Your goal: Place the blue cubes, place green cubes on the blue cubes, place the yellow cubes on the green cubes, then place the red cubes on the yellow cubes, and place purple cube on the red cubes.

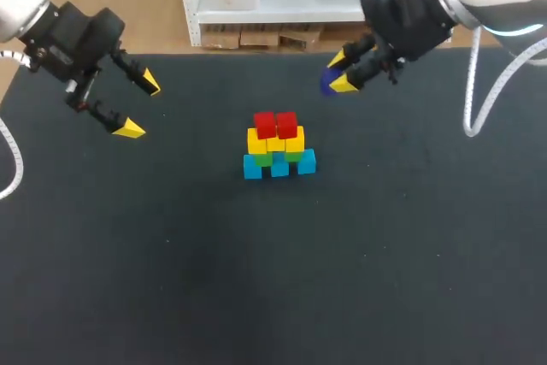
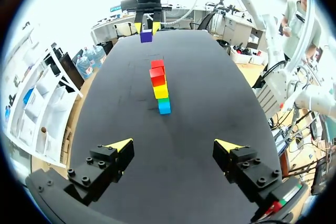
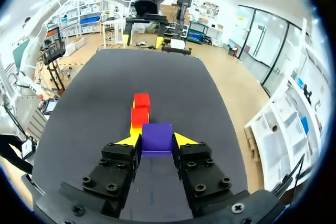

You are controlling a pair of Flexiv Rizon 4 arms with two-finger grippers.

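Right wrist view: right gripper (image 3: 156,141) clamped on purple cube (image 3: 157,136), well apart from red cubes (image 1: 275,124). Apparently last step: centre over both reds, lower gently, release. Left gripper (image 1: 141,106) spread apart, empty.

Black table (image 1: 171,279), prob. w/ matte cloth cover, spans view.

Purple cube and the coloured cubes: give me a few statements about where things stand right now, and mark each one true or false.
1. The right gripper is shut on the purple cube. True.
2. The purple cube sits on the red cubes. False: it is in the right gripper, apart from them.
3. The left gripper holds a yellow cube. False: its fingers are open with nothing between them.
4. Nothing lies on the red cubes. True.
5. The blue cubes form the bottom layer. True.
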